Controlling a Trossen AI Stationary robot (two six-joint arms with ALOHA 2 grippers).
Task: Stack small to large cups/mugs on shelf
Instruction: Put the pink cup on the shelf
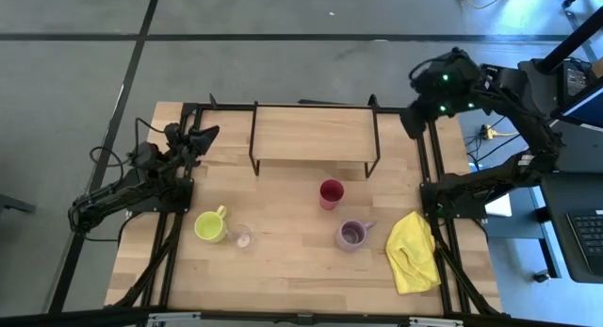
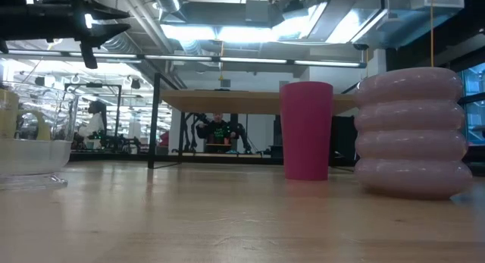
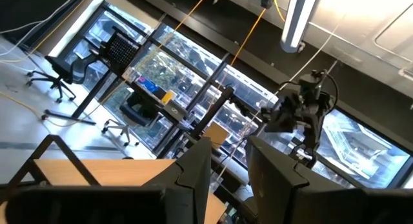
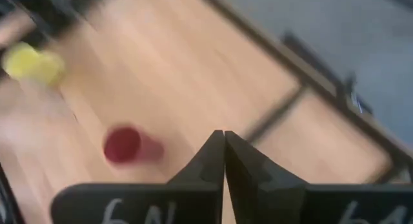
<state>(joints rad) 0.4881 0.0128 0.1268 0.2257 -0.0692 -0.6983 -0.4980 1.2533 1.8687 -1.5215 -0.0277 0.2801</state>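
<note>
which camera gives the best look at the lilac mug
The high view: the whole lilac mug shows from above, handle included, between the red cup and the yellow cloth. The low view shows only its ribbed side, close up. Neither wrist view shows it.

Matt wood shelf [image 1: 316,134] (black wire frame)

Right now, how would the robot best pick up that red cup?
Probably from straight above, pinching one side of the rim. The red cup stands upright with its mouth open, has no handle, and sits clear of the lilac mug. The right gripper, with fingers closed, is nearer.
</note>
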